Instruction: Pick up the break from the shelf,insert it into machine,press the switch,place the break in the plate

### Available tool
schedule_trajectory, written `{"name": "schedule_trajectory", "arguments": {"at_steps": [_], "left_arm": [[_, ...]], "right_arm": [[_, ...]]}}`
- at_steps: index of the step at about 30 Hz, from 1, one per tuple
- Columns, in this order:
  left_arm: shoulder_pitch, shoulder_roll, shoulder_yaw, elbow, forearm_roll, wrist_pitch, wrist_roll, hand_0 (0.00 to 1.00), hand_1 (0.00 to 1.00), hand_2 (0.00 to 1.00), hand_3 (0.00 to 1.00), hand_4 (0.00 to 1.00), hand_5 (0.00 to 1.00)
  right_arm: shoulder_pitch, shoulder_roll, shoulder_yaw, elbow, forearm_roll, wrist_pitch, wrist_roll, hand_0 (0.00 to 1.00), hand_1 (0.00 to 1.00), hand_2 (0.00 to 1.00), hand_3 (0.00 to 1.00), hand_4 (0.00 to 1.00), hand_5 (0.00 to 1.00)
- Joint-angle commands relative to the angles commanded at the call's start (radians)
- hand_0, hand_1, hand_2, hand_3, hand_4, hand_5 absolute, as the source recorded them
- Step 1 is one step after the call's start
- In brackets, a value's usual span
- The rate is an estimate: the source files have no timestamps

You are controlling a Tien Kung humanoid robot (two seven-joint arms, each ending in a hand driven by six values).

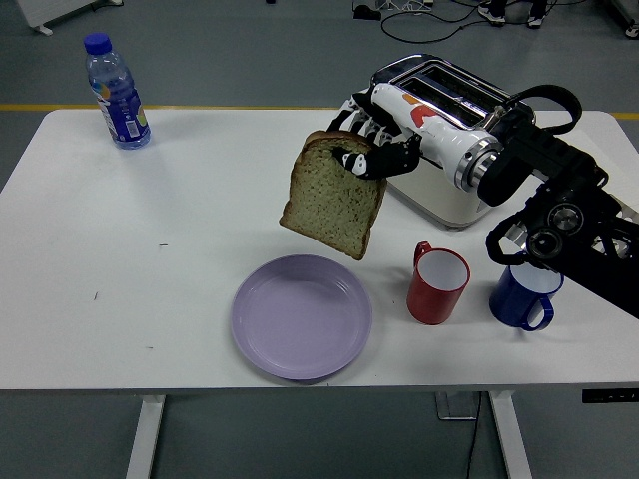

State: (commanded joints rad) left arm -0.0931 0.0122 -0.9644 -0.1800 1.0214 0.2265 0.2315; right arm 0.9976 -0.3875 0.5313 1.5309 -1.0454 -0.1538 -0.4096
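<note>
Gripping the bread slice (pixel 333 196) by its top edge, the right hand (pixel 371 142) holds it above the plate (pixel 302 315) — pinched thinly, it might tear or drop beside the rim.

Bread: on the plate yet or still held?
Still held. The right hand grips the bread by its top edge, hanging above the empty plate.

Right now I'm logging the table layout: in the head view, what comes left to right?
Water bottle → purple plate → red mug → blue mug. The bread, hand and toaster overlap, so I left them out.
</note>
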Motion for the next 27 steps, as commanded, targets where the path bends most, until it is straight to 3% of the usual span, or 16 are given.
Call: {"name": "schedule_trajectory", "arguments": {"at_steps": [5, 11, 18, 26, 27], "left_arm": [[-0.001, -0.001, -0.001, 0.000, 0.000, 0.000, 0.000, 0.624, 0.448, 0.450, 0.507, 0.255, 0.820], [0.000, -0.002, -0.001, 0.000, 0.001, -0.001, 0.001, 0.624, 0.448, 0.448, 0.506, 0.256, 0.821], [-0.003, -0.002, 0.006, 0.000, -0.008, 0.001, -0.001, 0.624, 0.448, 0.447, 0.507, 0.253, 0.818], [-0.005, -0.002, 0.012, 0.000, -0.011, 0.002, -0.002, 0.626, 0.448, 0.447, 0.506, 0.254, 0.819], [-0.005, -0.002, 0.012, 0.000, -0.011, 0.002, -0.002, 0.624, 0.448, 0.447, 0.507, 0.254, 0.818]], "right_arm": [[-0.002, 0.033, -0.095, -0.042, 0.175, 0.023, -0.020, 0.123, 0.250, 0.350, 0.425, 0.466, 0.002], [-0.016, 0.090, -0.144, -0.095, 0.258, 0.016, -0.022, 0.135, 0.248, 0.347, 0.421, 0.457, 0.002], [-0.035, 0.165, -0.148, -0.213, 0.280, -0.035, 0.008, 0.149, 0.246, 0.347, 0.424, 0.444, 0.002], [-0.037, 0.204, -0.139, -0.269, 0.262, -0.057, 0.044, 0.170, 0.248, 0.350, 0.431, 0.464, 0.002], [-0.039, 0.207, -0.140, -0.272, 0.259, -0.055, 0.047, 0.315, 0.346, 0.417, 0.500, 0.425, 0.002]]}}
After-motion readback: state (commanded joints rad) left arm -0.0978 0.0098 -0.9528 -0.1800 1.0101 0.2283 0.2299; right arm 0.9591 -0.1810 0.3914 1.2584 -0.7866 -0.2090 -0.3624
